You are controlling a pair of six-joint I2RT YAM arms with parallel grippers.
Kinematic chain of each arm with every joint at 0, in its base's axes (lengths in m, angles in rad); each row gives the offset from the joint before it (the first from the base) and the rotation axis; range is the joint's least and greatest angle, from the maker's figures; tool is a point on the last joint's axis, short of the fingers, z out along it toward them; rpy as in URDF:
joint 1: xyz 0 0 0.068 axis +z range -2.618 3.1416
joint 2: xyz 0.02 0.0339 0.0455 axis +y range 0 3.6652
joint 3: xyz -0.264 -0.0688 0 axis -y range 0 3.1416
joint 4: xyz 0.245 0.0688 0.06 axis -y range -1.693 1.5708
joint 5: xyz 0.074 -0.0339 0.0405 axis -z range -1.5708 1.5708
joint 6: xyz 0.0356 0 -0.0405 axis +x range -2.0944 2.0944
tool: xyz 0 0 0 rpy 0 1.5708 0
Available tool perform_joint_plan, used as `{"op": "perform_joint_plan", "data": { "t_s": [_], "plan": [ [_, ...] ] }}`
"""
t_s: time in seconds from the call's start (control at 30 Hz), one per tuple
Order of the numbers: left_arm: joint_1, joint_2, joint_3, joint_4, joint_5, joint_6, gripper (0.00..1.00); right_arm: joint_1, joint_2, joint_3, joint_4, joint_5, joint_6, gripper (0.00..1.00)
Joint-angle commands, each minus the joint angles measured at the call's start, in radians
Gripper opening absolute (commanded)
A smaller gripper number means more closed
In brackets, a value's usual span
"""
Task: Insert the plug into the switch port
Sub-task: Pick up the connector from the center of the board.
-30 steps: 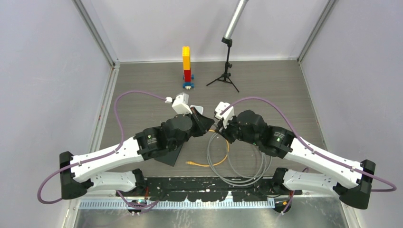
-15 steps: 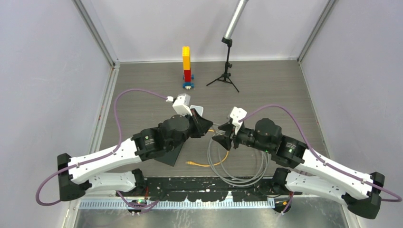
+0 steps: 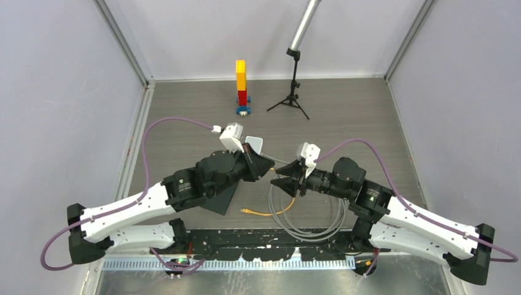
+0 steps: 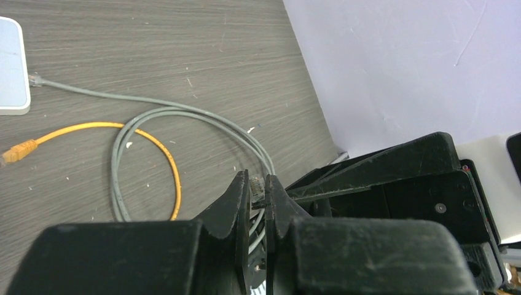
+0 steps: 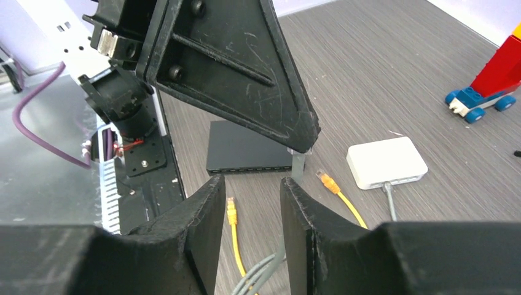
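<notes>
1. Landmark: white box (image 5: 386, 161), lying flat on the table (image 3: 344, 104). All positions below refer to it.
2. Left gripper (image 4: 257, 190): fingers pressed together, pinching the gray plug (image 5: 298, 165). I see the plug hanging from the fingertips, raised off the table, near the white box on its arm-base side and not touching it.
3. Switch port (image 5: 399, 177): on the side wall of the white box that faces the right wrist camera. I cannot make out the individual openings. A gray cable (image 5: 388, 195) already enters this wall.
4. Right gripper (image 5: 250, 206): fingers spread, nothing between them. It faces the left gripper's tip and sits farther from the white box than the left one.
5. Orange cable (image 4: 166, 153): loose on the table, one end just beside the white box.
6. Black flat unit (image 5: 242, 147): on the table, on the arm-base side of the white box.
</notes>
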Motion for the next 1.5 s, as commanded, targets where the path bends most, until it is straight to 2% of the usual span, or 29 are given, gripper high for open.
{"op": "perform_joint_plan", "data": {
  "t_s": [0.0, 0.27, 0.8, 1.17, 1.27, 1.4, 1.47],
  "plan": [
    [-0.002, -0.036, -0.002, 0.083, 0.038, 0.007, 0.0, 0.001, -0.013, -0.016, 0.117, -0.019, 0.021, 0.4],
    [-0.001, -0.09, -0.011, 0.088, 0.034, 0.001, 0.0, 0.001, -0.025, -0.086, 0.198, 0.013, 0.038, 0.4],
    [-0.002, -0.115, -0.032, 0.115, 0.057, -0.024, 0.0, 0.0, -0.047, -0.213, 0.503, 0.046, 0.07, 0.31],
    [-0.001, -0.109, -0.034, 0.139, 0.084, -0.026, 0.0, -0.004, -0.012, -0.193, 0.547, 0.011, 0.038, 0.26],
    [-0.002, -0.11, -0.037, 0.144, 0.09, -0.028, 0.0, -0.007, -0.014, -0.192, 0.54, -0.003, 0.025, 0.21],
    [-0.002, -0.122, -0.05, 0.156, 0.088, -0.036, 0.0, -0.01, -0.017, -0.185, 0.524, -0.013, 0.018, 0.01],
    [-0.002, -0.131, -0.058, 0.161, 0.084, -0.036, 0.0, -0.01, -0.021, -0.184, 0.515, -0.025, 0.017, 0.01]
  ]
}}
